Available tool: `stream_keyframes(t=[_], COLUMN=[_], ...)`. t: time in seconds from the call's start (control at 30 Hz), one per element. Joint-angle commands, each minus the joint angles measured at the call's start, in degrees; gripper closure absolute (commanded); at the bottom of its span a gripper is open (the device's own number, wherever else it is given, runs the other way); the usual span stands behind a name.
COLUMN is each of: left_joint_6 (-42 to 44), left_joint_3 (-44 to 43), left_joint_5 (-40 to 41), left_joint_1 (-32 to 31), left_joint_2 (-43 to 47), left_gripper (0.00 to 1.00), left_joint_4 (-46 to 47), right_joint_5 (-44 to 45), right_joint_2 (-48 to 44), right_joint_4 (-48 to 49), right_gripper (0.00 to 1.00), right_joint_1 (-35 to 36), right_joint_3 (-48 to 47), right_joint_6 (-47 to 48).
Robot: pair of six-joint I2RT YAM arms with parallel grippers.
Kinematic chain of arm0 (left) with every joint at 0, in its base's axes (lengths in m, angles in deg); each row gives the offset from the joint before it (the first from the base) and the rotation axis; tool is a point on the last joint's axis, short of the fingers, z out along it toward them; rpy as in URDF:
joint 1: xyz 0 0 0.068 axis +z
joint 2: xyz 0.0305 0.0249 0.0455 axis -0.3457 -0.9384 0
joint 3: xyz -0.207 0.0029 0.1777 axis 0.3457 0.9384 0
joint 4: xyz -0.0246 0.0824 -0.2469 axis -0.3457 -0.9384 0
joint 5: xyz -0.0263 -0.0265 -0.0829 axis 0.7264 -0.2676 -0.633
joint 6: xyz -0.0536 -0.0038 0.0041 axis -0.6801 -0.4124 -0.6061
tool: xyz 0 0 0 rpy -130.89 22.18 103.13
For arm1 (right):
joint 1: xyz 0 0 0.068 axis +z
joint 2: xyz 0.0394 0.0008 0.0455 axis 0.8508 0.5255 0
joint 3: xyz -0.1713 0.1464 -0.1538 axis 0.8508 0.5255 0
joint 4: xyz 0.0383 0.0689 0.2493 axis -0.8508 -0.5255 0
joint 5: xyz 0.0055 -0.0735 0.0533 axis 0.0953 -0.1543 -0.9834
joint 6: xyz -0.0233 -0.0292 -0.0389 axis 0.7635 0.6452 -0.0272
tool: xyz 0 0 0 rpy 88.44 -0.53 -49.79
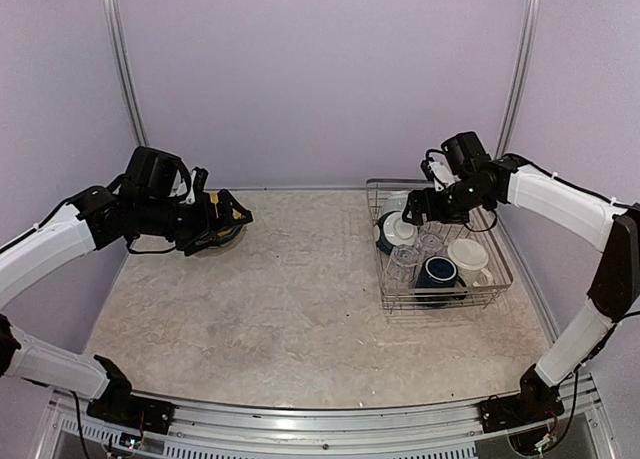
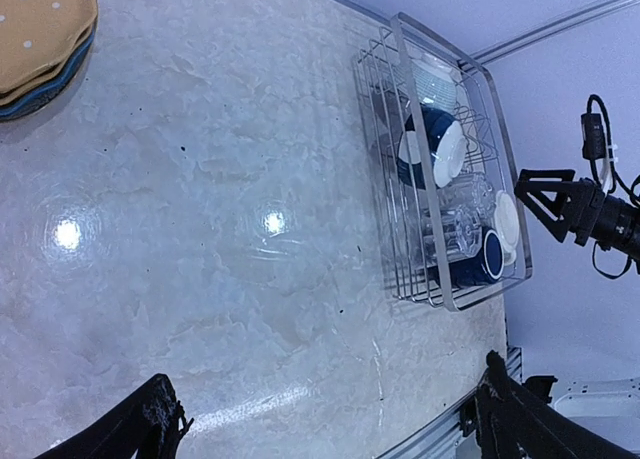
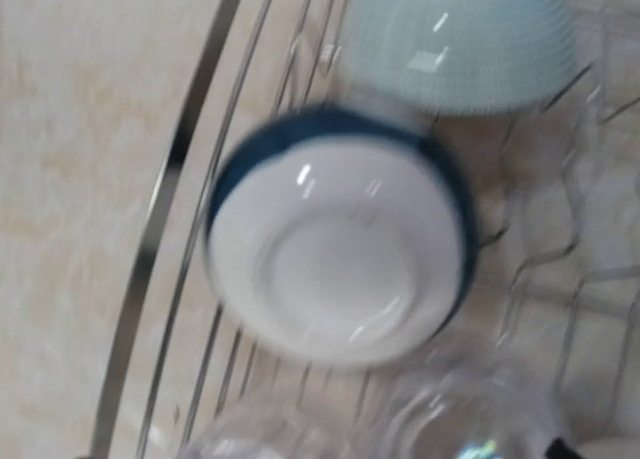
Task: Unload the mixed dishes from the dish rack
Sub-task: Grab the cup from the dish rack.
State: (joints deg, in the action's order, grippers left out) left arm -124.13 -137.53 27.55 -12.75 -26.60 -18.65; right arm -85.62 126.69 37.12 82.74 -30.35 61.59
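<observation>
The teal bowl leans in the far left of the dish rack. It looks smooth, slippery and breakable, so best pinch its rim gently. The right gripper hangs over it, spread and empty. The left gripper, well left of the rack, is spread too.

The rack was made of shiny metal wire. The bowl was glazed smooth and glossy. The table was polished, stone-patterned and reflective.
</observation>
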Motion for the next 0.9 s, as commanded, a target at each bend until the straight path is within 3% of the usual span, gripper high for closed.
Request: stream_keyframes(t=[0.0, 0.3, 0.6, 0.87], left_joint_6=[-3.3, -4.6, -6.1, -5.8], left_joint_3=[1.6, -3.0, -5.0, -5.3], left_joint_5=[3.3, 4.6, 6.6, 5.2], left_joint_1=[-2.3, -3.9, -4.8, -4.9], left_joint_2=[1.0, -3.2, -4.2, -4.7], left_gripper=[0.01, 0.01, 0.01, 0.01], left_joint_4=[0.5, -1.4, -4.0, -1.1], right_joint_5=[0.8, 3.7, 7.1, 8.2], right_joint_2=[-0.6, 0.3, 1.5, 5.1], right_joint_4=[-7.1, -6.7, -3.9, -2.5], right_gripper=[0.08, 0.09, 0.21, 0.17], right_joint_1=[3.4, 7.9, 9.5, 10.6], right_joint_3=[-0.7, 2.1, 5.4, 6.1], right_joint_6=[2.0, 0.1, -2.3, -2.4])
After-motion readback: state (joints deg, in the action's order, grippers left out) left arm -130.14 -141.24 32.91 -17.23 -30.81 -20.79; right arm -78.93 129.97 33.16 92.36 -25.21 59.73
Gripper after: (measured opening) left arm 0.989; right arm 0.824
